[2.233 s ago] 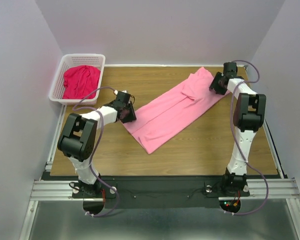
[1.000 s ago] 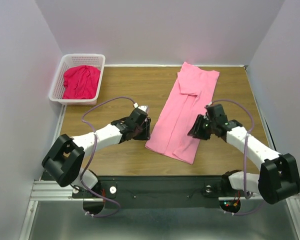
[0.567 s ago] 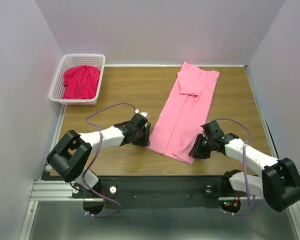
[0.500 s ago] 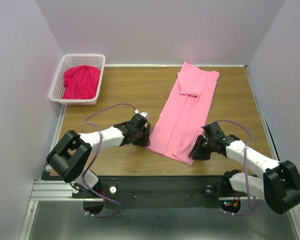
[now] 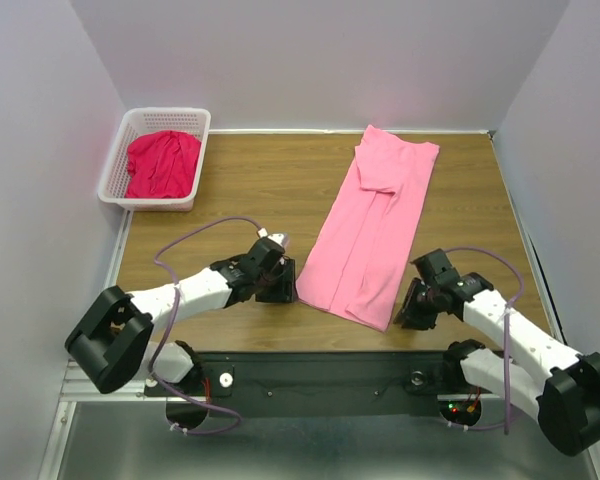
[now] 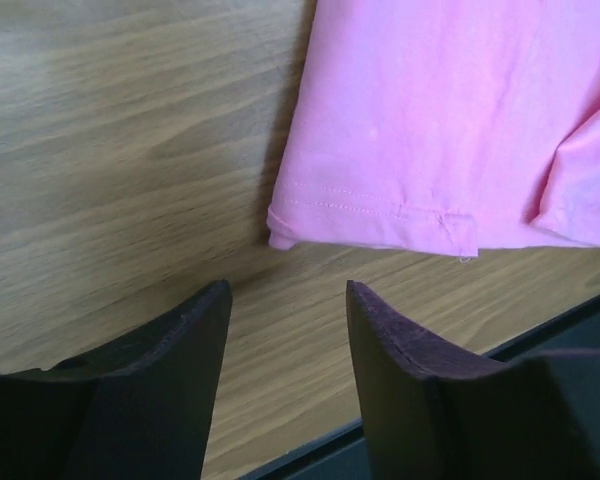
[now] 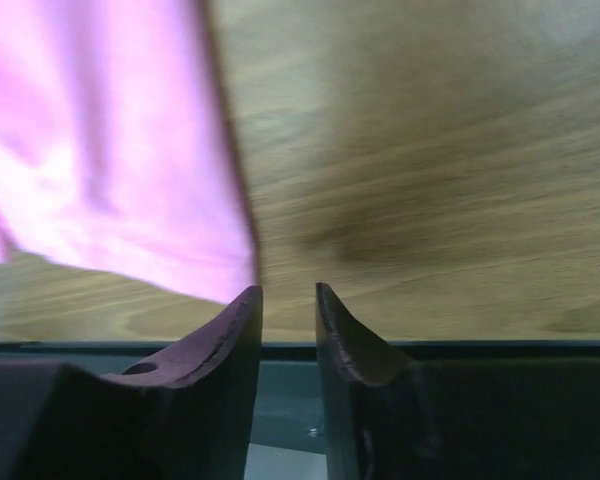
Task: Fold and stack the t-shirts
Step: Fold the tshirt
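Shifted since earlier frames: both arms slid nearer, off near hem. Table [image 5: 230,190] wood. Light pink t-shirt [image 5: 370,235] swung round from a slant, folded into long strip, flat, running far-centre to near edge. White basket [image 5: 108,182] at far left corner, crimson t-shirt [image 5: 162,163] bunched inside. Left hand [image 5: 278,285] just left of hem corner, fingers well apart, empty. Right hand [image 5: 413,308] just right of hem, fingers narrowly parted, nothing between.

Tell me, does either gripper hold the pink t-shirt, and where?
Nothing is held. The left gripper stands open just short of the hem corner of the pink t-shirt; the right gripper is empty beside its edge.
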You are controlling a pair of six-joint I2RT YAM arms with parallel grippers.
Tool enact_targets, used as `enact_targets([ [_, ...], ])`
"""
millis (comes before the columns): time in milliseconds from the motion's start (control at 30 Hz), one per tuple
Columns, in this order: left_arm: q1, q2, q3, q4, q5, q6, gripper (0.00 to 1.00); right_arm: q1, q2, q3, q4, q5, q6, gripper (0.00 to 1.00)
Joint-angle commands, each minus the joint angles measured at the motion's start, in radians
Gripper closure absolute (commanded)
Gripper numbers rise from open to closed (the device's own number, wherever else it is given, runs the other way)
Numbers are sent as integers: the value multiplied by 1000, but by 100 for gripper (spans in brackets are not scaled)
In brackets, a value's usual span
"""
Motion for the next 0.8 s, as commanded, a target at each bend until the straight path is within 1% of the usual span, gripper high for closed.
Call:
enact_targets([
  [0, -2, -57, 38, -65, -89, 12, 36, 4, 9, 141, -12, 36, -38, 69],
  [33, -2, -53, 61, -80, -143, 29, 34, 4, 73, 193, -7, 25, -74, 72],
  [133, 0, -24, 90, -83, -167, 44, 33, 15, 165, 271, 48, -15, -108, 76],
  [200, 1, 6, 115, -78, -170, 59, 33, 25, 240, 297, 80, -15, -108, 77],
  [233, 1, 15, 124, -81, -171, 64, 33, 30, 263, 311, 80, -9, -110, 78],
  [300, 1, 36, 145, -83, -171, 70, 33, 44, 316, 319, 80, -9, -110, 79],
  [600, 1, 81, 159, -75, -164, 82, 33, 75, 328, 120, 110, -4, -62, 79],
  [767, 1, 87, 150, -71, -161, 84, 33, 81, 334, 65, 90, 17, -39, 80],
])
